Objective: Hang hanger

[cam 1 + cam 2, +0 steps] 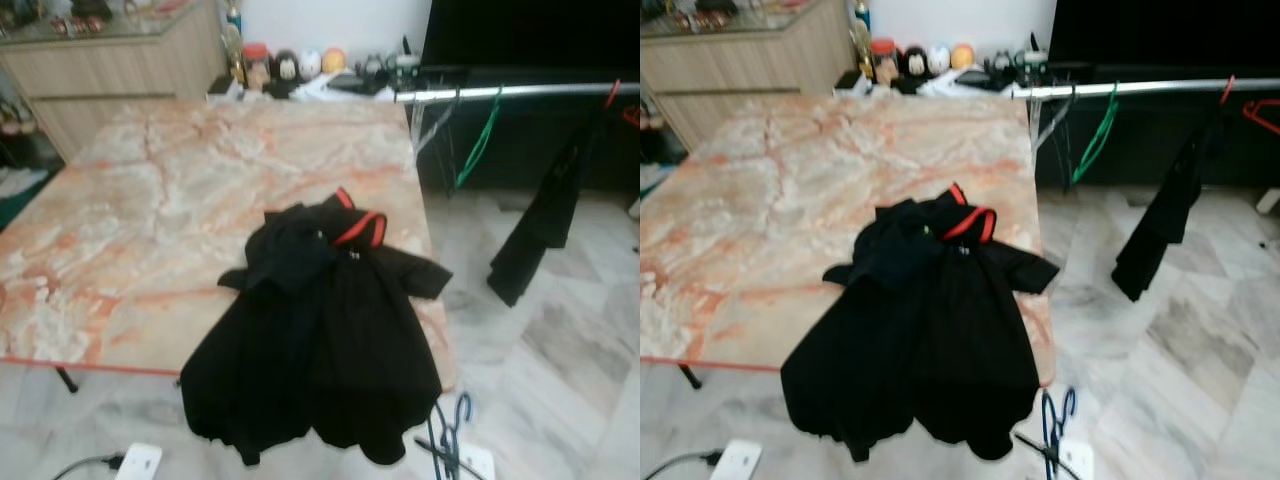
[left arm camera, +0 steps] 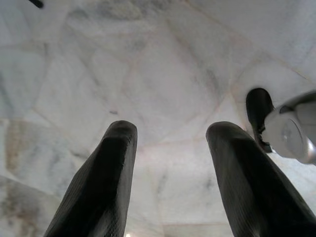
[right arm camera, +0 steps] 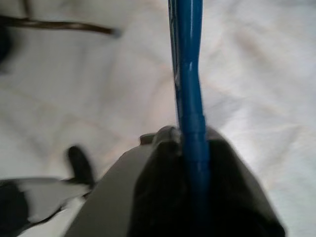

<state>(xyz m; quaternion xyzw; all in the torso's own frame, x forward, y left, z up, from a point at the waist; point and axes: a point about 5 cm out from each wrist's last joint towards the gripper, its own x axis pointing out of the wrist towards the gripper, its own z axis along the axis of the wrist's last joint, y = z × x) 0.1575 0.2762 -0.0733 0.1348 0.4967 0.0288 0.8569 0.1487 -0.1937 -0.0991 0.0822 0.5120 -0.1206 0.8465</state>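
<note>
No legible writing. Right gripper [image 3: 192, 163] hangs down, fingers pinching a thin blue plastic hanger [image 3: 189, 74]. Left gripper [image 2: 170, 173], fingers spread, points at pale marble floor [image 2: 148, 74] beneath.

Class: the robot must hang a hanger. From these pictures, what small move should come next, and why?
Probably lift the blue hanger toward the silver rail. The right claw is shut on it, well above the floor, while the rail stands beyond the table, to the right.

Soft, even daylight throughout; head views slightly blurred, right wrist view badly out of focus.
</note>
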